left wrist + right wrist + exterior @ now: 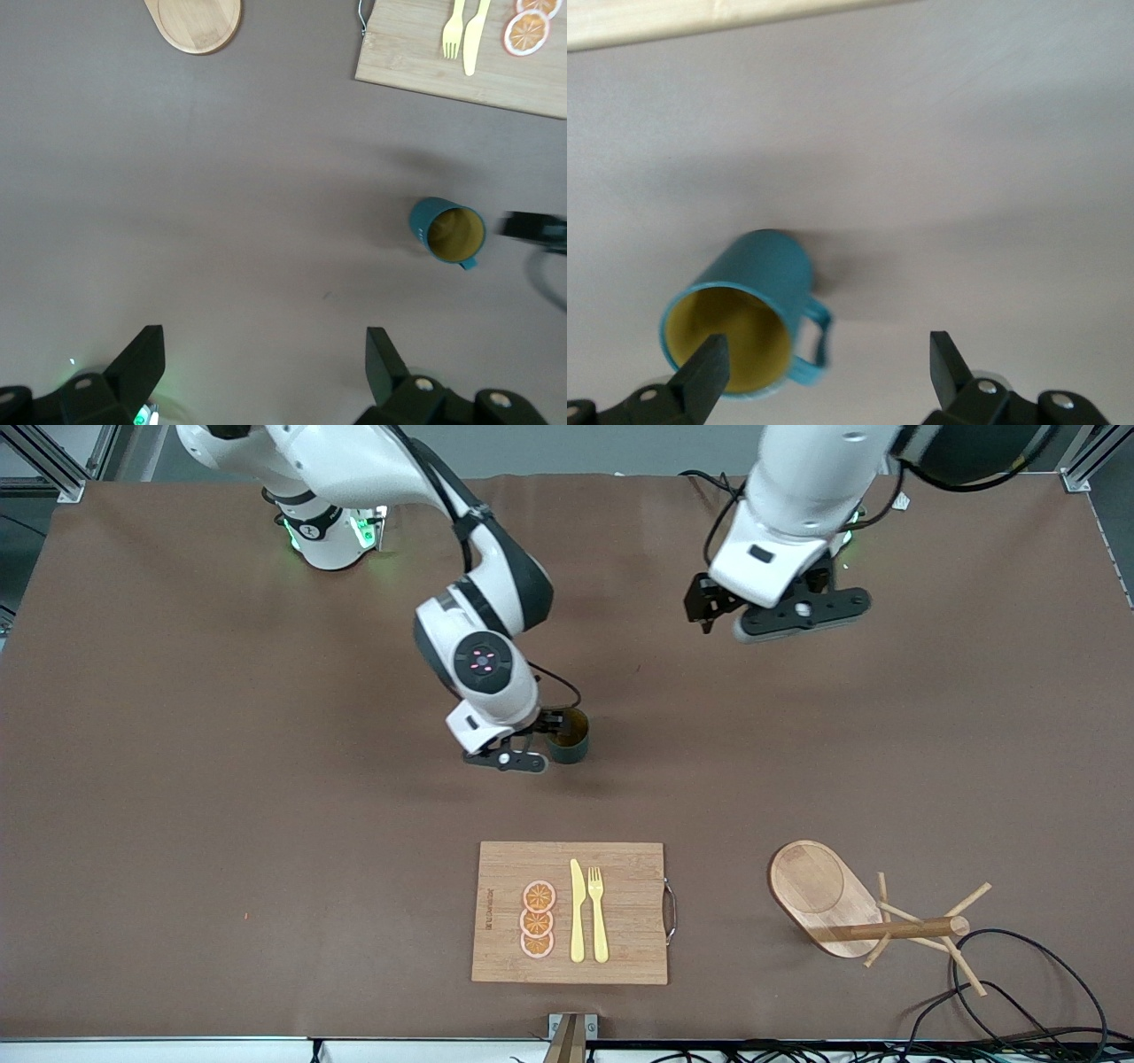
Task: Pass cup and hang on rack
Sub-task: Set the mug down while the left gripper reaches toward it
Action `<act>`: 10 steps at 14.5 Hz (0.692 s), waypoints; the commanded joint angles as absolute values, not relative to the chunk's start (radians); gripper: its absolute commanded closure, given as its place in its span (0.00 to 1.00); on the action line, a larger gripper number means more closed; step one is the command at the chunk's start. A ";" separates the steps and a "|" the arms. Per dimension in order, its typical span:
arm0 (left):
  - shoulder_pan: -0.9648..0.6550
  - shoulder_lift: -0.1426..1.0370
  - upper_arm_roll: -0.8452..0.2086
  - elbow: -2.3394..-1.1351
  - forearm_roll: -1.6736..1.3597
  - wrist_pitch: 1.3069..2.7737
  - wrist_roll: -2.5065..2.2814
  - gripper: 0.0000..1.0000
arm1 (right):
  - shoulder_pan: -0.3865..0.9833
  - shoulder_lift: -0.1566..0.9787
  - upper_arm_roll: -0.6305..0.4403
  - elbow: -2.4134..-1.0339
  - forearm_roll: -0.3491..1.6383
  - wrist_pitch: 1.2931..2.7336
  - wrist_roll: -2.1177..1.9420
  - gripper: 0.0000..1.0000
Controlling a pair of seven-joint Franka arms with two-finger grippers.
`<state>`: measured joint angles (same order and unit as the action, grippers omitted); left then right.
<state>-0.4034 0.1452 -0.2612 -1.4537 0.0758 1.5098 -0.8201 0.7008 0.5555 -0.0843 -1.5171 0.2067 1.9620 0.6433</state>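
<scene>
The teal cup [568,737] stands upright on the brown table near its middle, its yellowish inside showing [749,310] and its handle turned toward the right gripper. My right gripper [542,737] is higher than the cup and open. In the right wrist view, the right gripper [828,367] has one finger in front of the cup's mouth, the handle lies between the fingers, and neither finger presses on it. My left gripper [780,611] hangs open and empty over bare table near its own base, seen as [266,363]. The wooden rack [824,895] stands near the front camera at the left arm's end.
A wooden cutting board [571,912] with a yellow knife, a fork and orange slices lies near the front edge, nearer to the camera than the cup. Black cables [1019,992] loop on the table beside the rack. The left wrist view shows the cup [447,232] and the board [416,62].
</scene>
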 commanded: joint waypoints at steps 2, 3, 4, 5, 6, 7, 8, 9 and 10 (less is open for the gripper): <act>-0.521 0.224 -0.259 -1.436 0.184 1.577 -0.945 0.00 | 0.539 0.421 -0.074 -1.559 0.169 1.817 0.467 0.00; -0.549 0.241 -0.259 -1.436 0.199 1.613 -0.994 0.00 | 0.510 0.402 -0.072 -1.559 0.149 1.783 0.412 0.00; -0.581 0.256 -0.259 -1.439 0.216 1.646 -1.047 0.00 | 0.479 0.385 -0.075 -1.559 0.144 1.751 0.367 0.00; -0.624 0.284 -0.259 -1.439 0.242 1.667 -1.111 0.00 | 0.435 0.365 -0.075 -1.559 0.134 1.721 0.335 0.00; -0.664 0.310 -0.259 -1.437 0.282 1.678 -1.171 0.00 | 0.392 0.345 -0.075 -1.559 0.108 1.688 0.284 0.00; -0.696 0.336 -0.259 -1.439 0.329 1.690 -1.234 0.00 | 0.358 0.328 -0.075 -1.559 0.079 1.662 0.234 0.00; -0.727 0.359 -0.259 -1.439 0.357 1.697 -1.299 0.00 | 0.315 0.313 -0.075 -1.559 0.063 1.637 0.194 0.00; -0.753 0.395 -0.258 -1.434 0.360 1.703 -1.384 0.00 | 0.277 0.298 -0.075 -1.559 0.060 1.617 0.154 0.00; -0.784 0.422 -0.258 -1.433 0.374 1.732 -1.458 0.00 | 0.241 0.284 -0.077 -1.557 0.052 1.602 0.102 0.00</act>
